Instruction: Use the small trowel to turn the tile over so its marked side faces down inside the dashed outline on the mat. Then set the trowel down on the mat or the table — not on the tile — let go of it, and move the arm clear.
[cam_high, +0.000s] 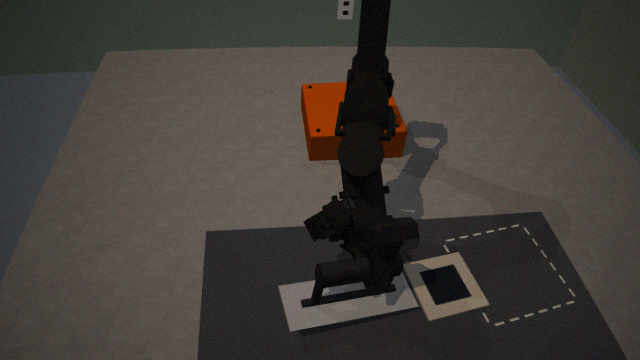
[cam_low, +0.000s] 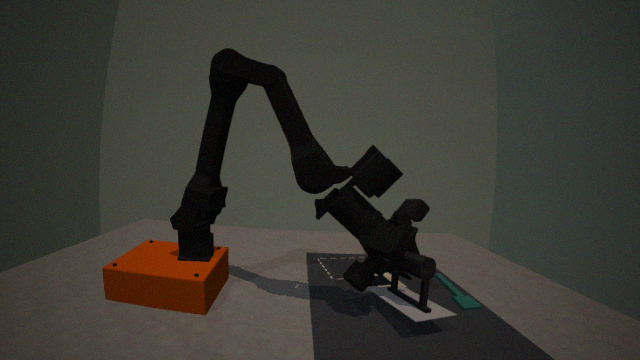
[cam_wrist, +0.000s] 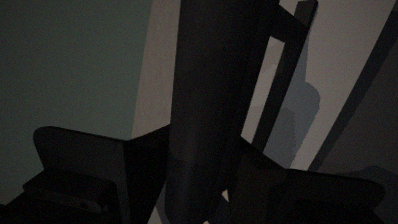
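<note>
The gripper (cam_high: 385, 270) (cam_low: 387, 272) (cam_wrist: 204, 129) is pinching the trowel's (cam_high: 295, 312) (cam_low: 432, 314) (cam_wrist: 340, 60) handle, keeping its blade low for sliding beneath the tile (cam_high: 480, 298), which is lying marked side up, right of the blade, overlapping the outline's (cam_high: 550, 263) (cam_low: 325, 269) left side.

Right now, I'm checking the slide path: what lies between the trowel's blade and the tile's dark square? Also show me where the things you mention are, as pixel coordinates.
Only the tile's pale border (cam_high: 479, 295); the blade's end meets its edge in the top view.

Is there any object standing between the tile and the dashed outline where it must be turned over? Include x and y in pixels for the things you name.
No visible object stands between them. The tile (cam_high: 477, 295), its dark marked square facing up, already overlaps the near side of the dashed outline (cam_high: 550, 263). The trowel's pale blade (cam_high: 310, 315) (cam_low: 425, 315) is at the tile's opposite side, so it seems not to block the way.
</note>
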